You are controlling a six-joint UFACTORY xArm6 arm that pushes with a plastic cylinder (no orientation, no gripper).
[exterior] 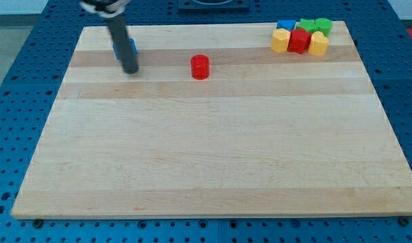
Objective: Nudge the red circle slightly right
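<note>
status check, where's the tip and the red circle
My tip down on board, left of red circle, gap between. Blue block behind rod. Path to circle clear.

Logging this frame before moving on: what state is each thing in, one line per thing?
my tip: on the board, left of the red circle, apart from it.
red circle: upright, alone, untouched.
blue block: mostly hidden behind the rod; contact unclear.
cluster at the view's top right: blue, green, yellow and red blocks packed together.
</note>
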